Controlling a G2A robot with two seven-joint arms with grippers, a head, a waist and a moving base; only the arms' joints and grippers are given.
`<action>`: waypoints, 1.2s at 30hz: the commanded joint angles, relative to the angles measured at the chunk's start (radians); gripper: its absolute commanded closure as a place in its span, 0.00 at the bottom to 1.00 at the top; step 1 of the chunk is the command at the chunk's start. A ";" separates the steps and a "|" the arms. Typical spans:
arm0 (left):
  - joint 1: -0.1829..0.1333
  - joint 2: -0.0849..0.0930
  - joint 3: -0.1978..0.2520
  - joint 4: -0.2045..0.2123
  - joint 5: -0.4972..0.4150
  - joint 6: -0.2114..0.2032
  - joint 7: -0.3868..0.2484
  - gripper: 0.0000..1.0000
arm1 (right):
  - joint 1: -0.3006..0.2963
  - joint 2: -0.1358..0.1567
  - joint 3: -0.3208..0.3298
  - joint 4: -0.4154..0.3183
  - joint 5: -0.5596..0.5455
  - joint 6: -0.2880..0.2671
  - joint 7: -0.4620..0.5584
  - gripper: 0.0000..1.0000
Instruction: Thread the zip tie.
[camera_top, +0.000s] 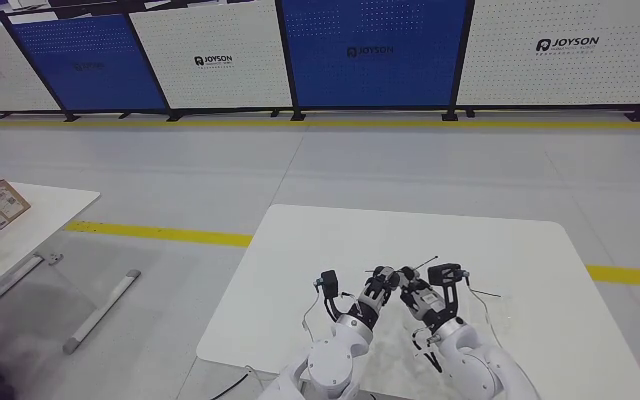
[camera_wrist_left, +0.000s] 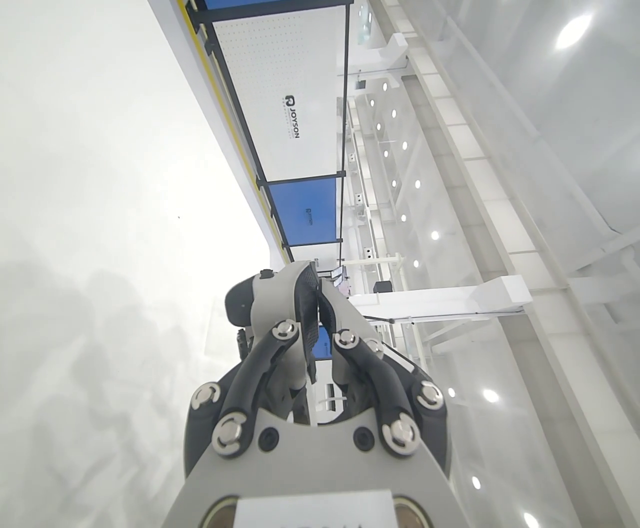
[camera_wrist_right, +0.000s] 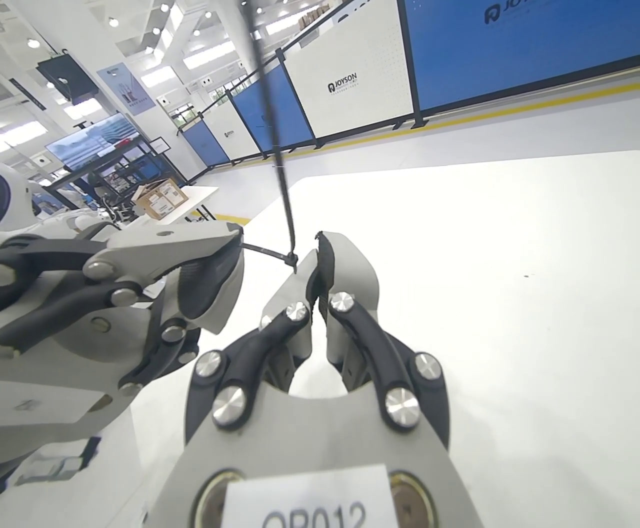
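Observation:
A thin black zip tie (camera_wrist_right: 291, 260) hangs in the air between both grippers, above the near part of the white table (camera_top: 330, 250). Its small head sits right at my right gripper's fingertips. One short stretch runs from the head into my left gripper (camera_wrist_right: 235, 245), which is shut on it. The long strap rises from the head past the right wrist camera. Its lower end slips behind one finger (camera_wrist_right: 292, 287) of my right gripper (camera_wrist_right: 317, 257), whose pads are pressed together. In the top view the left gripper (camera_top: 382, 277) and right gripper (camera_top: 405, 275) meet tip to tip, and the zip tie (camera_top: 428, 263) pokes out beyond them. The left gripper (camera_wrist_left: 318, 287) is shut.
A thin dark strand (camera_top: 487, 294) lies on the table right of the arms. A second white table (camera_top: 45, 215) stands off to the left with a cardboard box (camera_wrist_right: 160, 197) on it. Blue and white panels (camera_top: 370, 50) line the far side of the floor.

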 joint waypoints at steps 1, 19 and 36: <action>0.000 0.000 0.000 0.000 0.000 0.000 0.004 1.00 | 0.002 0.000 -0.001 0.003 0.001 -0.005 0.010 1.00; -0.006 -0.003 0.001 0.007 0.004 0.011 0.019 1.00 | -0.027 0.007 0.024 -0.026 -0.010 -0.015 -0.019 0.84; -0.014 -0.006 0.009 0.022 0.017 0.018 0.033 1.00 | -0.026 0.007 0.016 -0.031 -0.024 -0.002 -0.006 0.76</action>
